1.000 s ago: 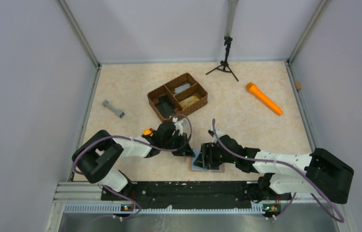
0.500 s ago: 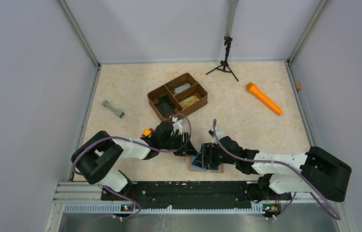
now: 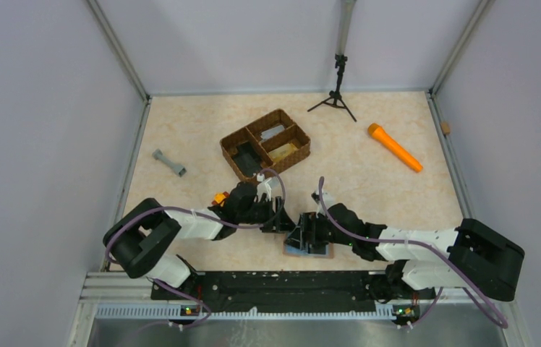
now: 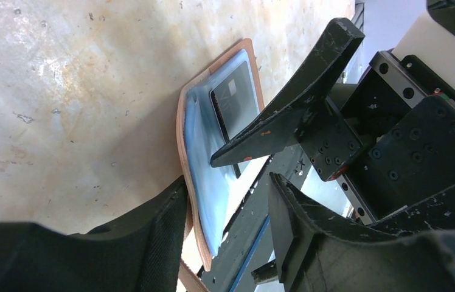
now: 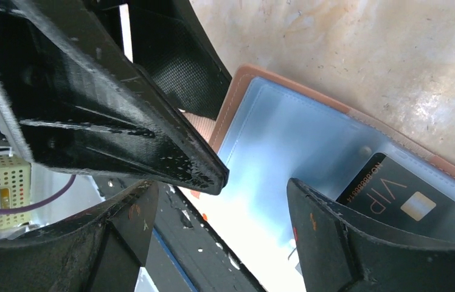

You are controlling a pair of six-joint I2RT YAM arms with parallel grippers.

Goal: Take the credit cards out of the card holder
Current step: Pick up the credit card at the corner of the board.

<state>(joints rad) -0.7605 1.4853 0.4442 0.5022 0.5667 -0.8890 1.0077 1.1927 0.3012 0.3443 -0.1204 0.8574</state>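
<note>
Card holder lies open on the surface, black VIP card tucked inside. Left end effector is spread around its edge, right end effector spread over the lining.

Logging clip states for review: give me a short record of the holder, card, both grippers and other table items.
holder: open, blue inside up, near the table's front edge
card: black, in its pocket
left gripper: open, straddling the holder's edge
right gripper: open, over the holder
cards out: none seen
other: basket, orange flashlight, tripod
</note>
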